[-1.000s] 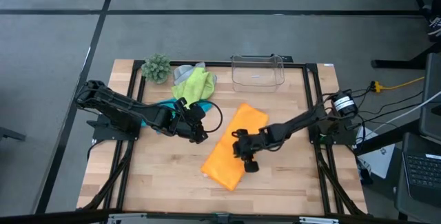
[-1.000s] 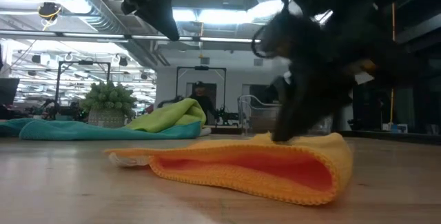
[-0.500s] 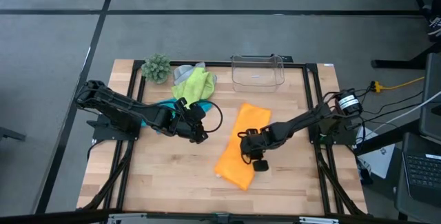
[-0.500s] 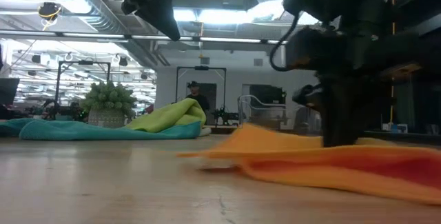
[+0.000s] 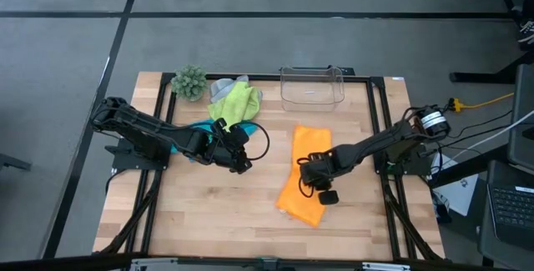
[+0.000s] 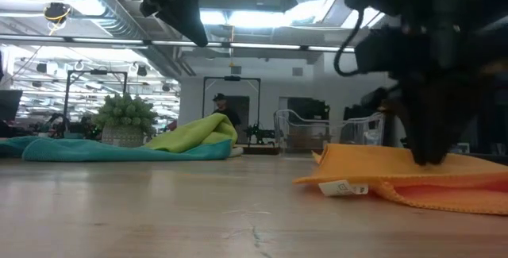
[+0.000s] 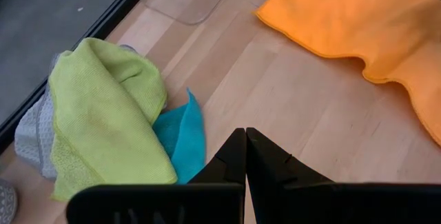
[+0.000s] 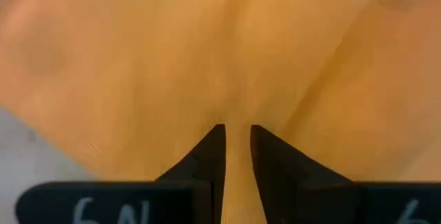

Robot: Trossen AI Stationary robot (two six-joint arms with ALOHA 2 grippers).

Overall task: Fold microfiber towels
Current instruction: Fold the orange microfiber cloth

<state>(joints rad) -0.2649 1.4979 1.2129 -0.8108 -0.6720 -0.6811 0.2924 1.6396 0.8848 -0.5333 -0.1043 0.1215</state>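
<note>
The orange towel (image 5: 307,173) is laid folded right of the table's (image 5: 209,213) centre, its long axis running near to far, slightly slanted. A fold of it is pinched by the right gripper (image 5: 309,169). The left gripper (image 5: 242,164) is held closed, empty. Four towels are counted: orange, green (image 5: 234,102), blue (image 7: 180,135), grey (image 5: 222,85).

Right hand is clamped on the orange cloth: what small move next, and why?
Probably keep hold and drag the towel a little toward the near edge and right, to straighten it. The right hand pinches the orange microfiber towel, which already lies doubled flat on the wooden table, its tagged edge resting down in the low view. The left hand waits shut, away from it.
</note>
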